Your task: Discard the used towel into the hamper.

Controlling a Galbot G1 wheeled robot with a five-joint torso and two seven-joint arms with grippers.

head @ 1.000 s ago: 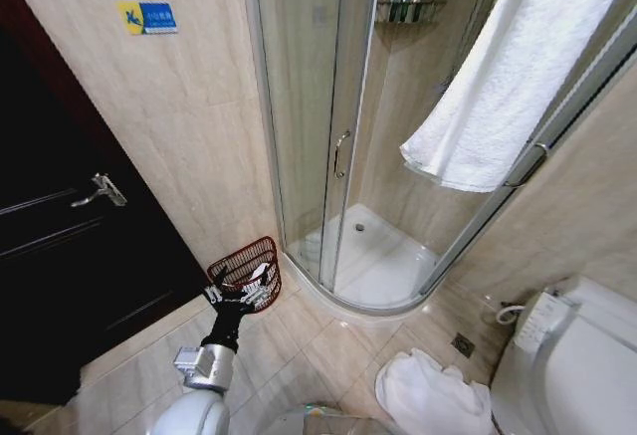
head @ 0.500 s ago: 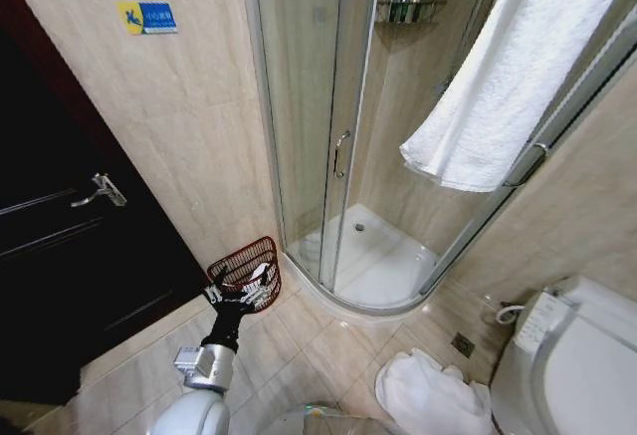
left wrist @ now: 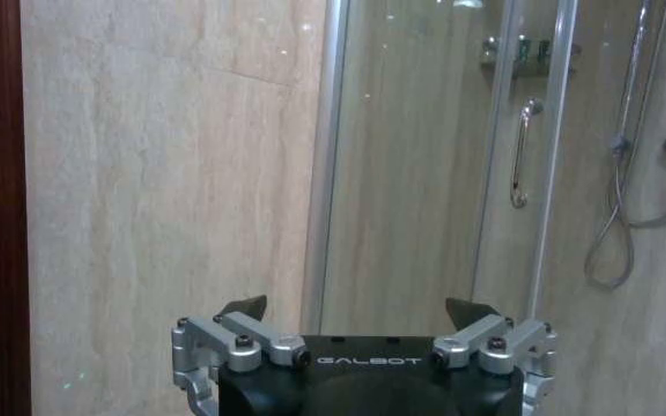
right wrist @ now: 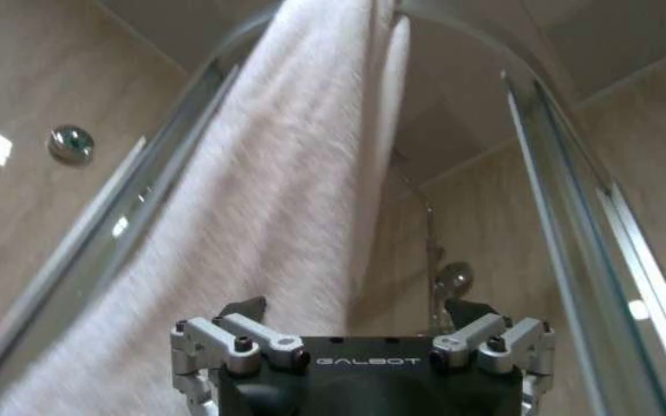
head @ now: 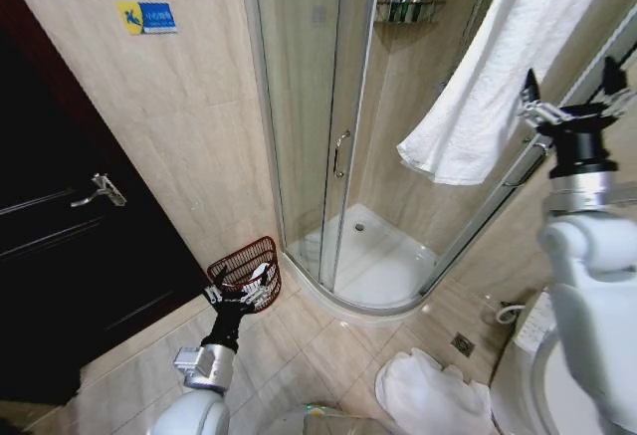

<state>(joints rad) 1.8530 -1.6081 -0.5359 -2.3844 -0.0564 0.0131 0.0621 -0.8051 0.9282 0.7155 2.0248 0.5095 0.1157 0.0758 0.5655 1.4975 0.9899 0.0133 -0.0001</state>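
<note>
A white towel (head: pixel 488 97) hangs over the top rail of the glass shower enclosure, its lower edge at mid-height. My right gripper (head: pixel 570 85) is raised just right of that lower edge, open, holding nothing. In the right wrist view the towel (right wrist: pixel 275 191) runs up ahead of the open right gripper (right wrist: pixel 356 308), not between its fingers. The dark red-brown hamper (head: pixel 239 256) stands on the floor against the wall, left of the shower. My left gripper (head: pixel 239 294) is held level well above the hamper, and the left wrist view shows this gripper (left wrist: pixel 356 308) open and empty.
A second white cloth (head: pixel 428 395) lies crumpled on the floor tiles near the toilet (head: pixel 577 355). The dark door (head: pixel 70 236) is on the left. The curved shower glass (head: pixel 318 126) and its sloping rail (head: pixel 528 161) stand close to the right arm.
My right arm has come down into the head view on the right, bringing its open gripper beside the hanging towel. The left arm and the hamper have stayed put.
</note>
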